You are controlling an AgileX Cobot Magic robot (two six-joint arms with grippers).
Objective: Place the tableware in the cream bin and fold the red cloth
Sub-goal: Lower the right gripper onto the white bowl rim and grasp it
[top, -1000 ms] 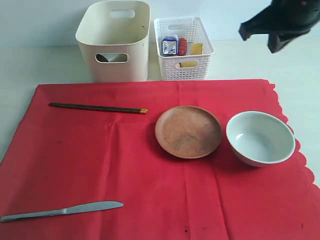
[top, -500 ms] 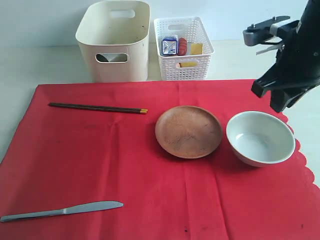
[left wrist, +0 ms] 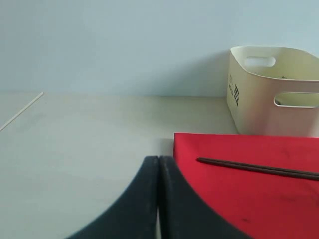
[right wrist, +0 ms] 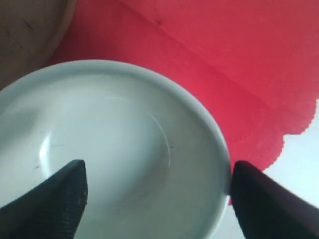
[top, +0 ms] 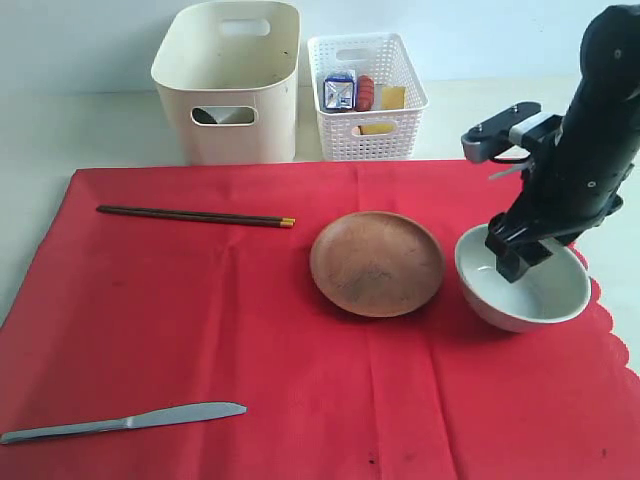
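The red cloth [top: 250, 320] lies flat on the table. On it are dark chopsticks [top: 195, 215], a silver knife [top: 125, 421], a round wooden plate [top: 377, 263] and a white bowl [top: 540, 300]. My right gripper [top: 510, 262] is open and low over the bowl [right wrist: 124, 149]. In the right wrist view the right gripper [right wrist: 158, 180] has one finger over the inside and the other outside the rim. The cream bin [top: 240, 140] stands at the back. The left wrist view shows my left gripper [left wrist: 158, 164] shut and empty off the cloth's corner, near the chopsticks [left wrist: 259, 168].
A white lattice basket [top: 375, 145] holding food items and a small carton stands to the right of the cream bin. The cloth's scalloped edge [top: 600, 300] runs along the right, close to the bowl. Bare pale table surrounds the cloth.
My right arm has come down from the upper right to the white bowl, and its jaws have opened from shut to wide. Nothing on the cloth has moved.
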